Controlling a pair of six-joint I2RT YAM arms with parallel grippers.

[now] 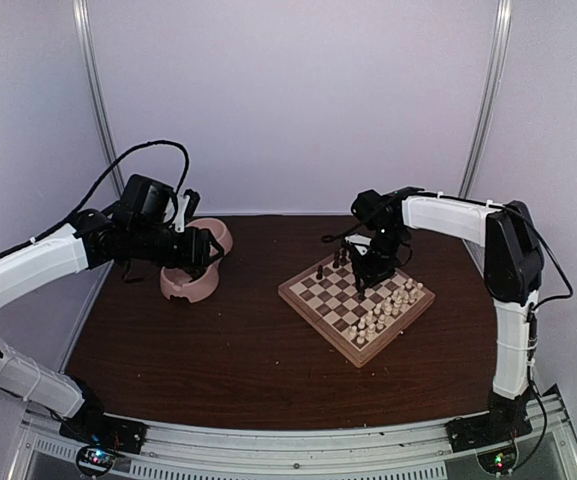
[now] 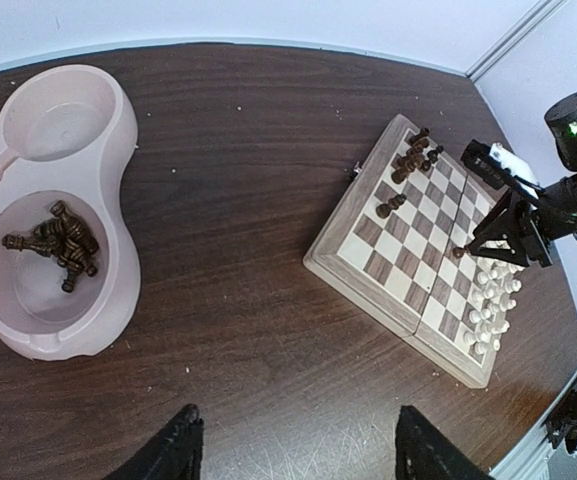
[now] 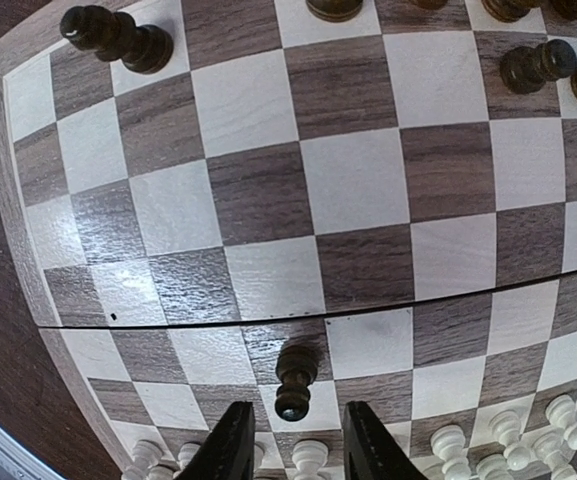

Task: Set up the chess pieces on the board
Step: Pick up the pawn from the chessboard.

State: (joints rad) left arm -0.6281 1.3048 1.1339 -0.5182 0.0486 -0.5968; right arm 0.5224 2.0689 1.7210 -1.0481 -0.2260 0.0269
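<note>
Dark pawn: small dark brown wooden pawn (image 3: 296,378), on a square just ahead of the right gripper (image 3: 296,415), in line with the gap between its fingers and touching neither, as far as visible.
Why there: well short of the dark side's far rows, so judged in transit, not home.
Right gripper state: fingers apart, gap wider than the pawn, clamped on nothing.
Board: square wooden chessboard with light and dark brown squares (image 3: 358,190), spread beneath and ahead of the right gripper.
Placed dark pieces: a few dark chessmen (image 3: 538,65) along the board edge farthest from the right fingertips; rows there far from complete.
Waiting dark pieces: heap of dark chessmen (image 2: 53,240) in the compartment of the pink plastic double bowl (image 2: 118,170) nearer the left gripper (image 2: 298,420), ahead and to its left; probably kept there as the supply.
Other compartment: nothing visible inside.
Pale pieces: cream chessmen (image 3: 308,455) in rows right under the right fingertips, crowding the pawn's near side; little room for a slip.
Left gripper state: fingers wide apart, nothing between, hanging over the bare dark brown wooden table (image 2: 238,300).
Right arm pose: reaching in over the board, wrist bent down, fingers aimed steeply at the squares.
Left arm pose: forearm stretched level toward the bowl, gripper high above it, apparently ready for a descent into the heap.
</note>
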